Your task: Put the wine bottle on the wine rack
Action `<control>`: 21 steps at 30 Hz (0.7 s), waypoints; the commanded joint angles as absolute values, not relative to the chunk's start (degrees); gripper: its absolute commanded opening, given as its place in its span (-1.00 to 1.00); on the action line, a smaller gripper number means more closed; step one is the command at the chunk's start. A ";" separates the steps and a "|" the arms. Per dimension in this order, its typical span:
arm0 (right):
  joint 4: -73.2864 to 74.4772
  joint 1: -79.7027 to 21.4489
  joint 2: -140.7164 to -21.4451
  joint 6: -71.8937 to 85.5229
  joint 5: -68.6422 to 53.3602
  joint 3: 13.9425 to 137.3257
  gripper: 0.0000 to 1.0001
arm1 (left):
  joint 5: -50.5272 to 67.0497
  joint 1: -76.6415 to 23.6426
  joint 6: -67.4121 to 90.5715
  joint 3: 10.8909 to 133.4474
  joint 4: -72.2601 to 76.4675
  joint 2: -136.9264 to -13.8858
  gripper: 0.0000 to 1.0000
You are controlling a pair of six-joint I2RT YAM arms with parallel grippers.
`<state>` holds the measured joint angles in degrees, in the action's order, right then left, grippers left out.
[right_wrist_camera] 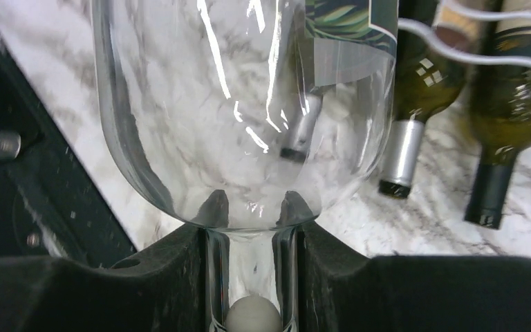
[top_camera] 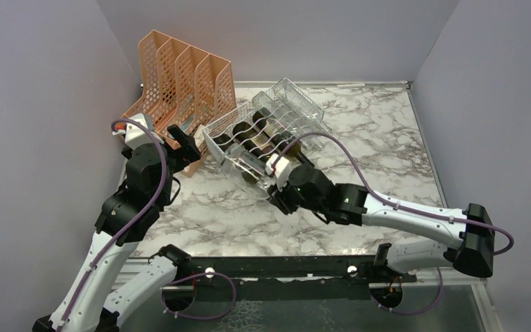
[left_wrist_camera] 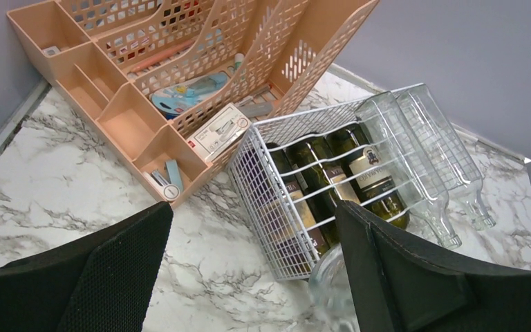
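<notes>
Right wrist only, gripper (right_wrist_camera: 252, 216) pinching wine bottle (right_wrist_camera: 242, 124) neck

Your left arm (top_camera: 121, 207): white link shells, black joint housings, one purple cable (top_camera: 162, 176) looped along its length. Your right arm (top_camera: 401, 213): same white-and-black build, second purple cable (top_camera: 351, 162), small green light (top_camera: 297, 188) at the wrist. Your left gripper (left_wrist_camera: 254, 270): two matte black fingers (left_wrist_camera: 121, 277), inner faces finely dimpled.

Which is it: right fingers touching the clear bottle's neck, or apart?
Touching. The right wrist view shows both fingers pressed against the neck of the clear bottle, no gap either side.
</notes>
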<state>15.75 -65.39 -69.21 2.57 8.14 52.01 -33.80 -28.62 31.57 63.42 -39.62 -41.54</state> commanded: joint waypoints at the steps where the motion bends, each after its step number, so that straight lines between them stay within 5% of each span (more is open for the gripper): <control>1: 5.97 -62.94 -72.49 5.92 18.11 64.28 -0.98 | -35.33 -28.80 29.18 65.09 -40.34 -40.83 0.89; 21: 19.28 -47.60 -97.81 11.99 8.82 88.85 -0.98 | -24.45 -28.74 23.23 55.74 -35.16 -41.94 0.98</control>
